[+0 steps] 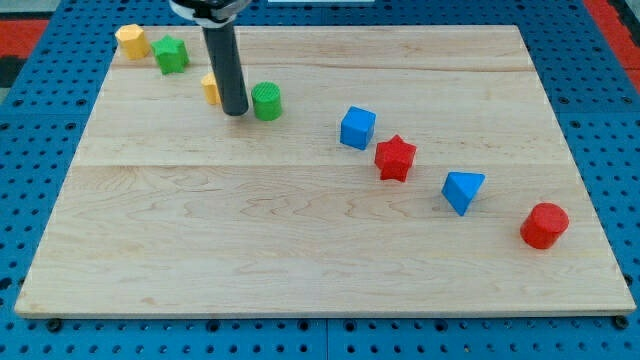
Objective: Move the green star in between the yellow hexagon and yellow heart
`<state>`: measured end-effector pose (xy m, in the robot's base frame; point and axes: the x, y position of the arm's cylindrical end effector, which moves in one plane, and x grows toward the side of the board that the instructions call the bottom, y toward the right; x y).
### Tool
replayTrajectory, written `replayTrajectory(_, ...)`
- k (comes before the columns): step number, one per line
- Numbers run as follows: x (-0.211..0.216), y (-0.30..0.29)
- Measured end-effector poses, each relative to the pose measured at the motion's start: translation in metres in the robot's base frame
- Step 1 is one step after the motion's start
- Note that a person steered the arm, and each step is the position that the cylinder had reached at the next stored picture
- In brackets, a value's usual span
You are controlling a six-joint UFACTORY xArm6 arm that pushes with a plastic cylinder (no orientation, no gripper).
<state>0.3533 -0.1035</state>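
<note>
The green star (pixel 171 54) sits near the board's top left corner, just right of the yellow hexagon (pixel 132 41) and nearly touching it. The yellow heart (pixel 210 87) lies lower right of the star, partly hidden behind my rod. My tip (pixel 236 112) rests on the board between the yellow heart on its left and a green cylinder (pixel 266 101) on its right, close to both. The star is apart from my tip, up and to the left.
A blue cube (pixel 357 128), a red star (pixel 395 157), a blue triangular block (pixel 462 191) and a red cylinder (pixel 544 225) run in a diagonal line toward the view's lower right. The wooden board (pixel 300 250) lies on a blue pegboard.
</note>
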Motion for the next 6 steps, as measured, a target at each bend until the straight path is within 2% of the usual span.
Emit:
replayTrajectory(2,-0.023,-0.013)
replayTrajectory(3,0.009,-0.022)
replayTrajectory(4,0.022,-0.084)
replayTrajectory(5,0.0,-0.138)
replayTrajectory(6,-0.034,-0.142)
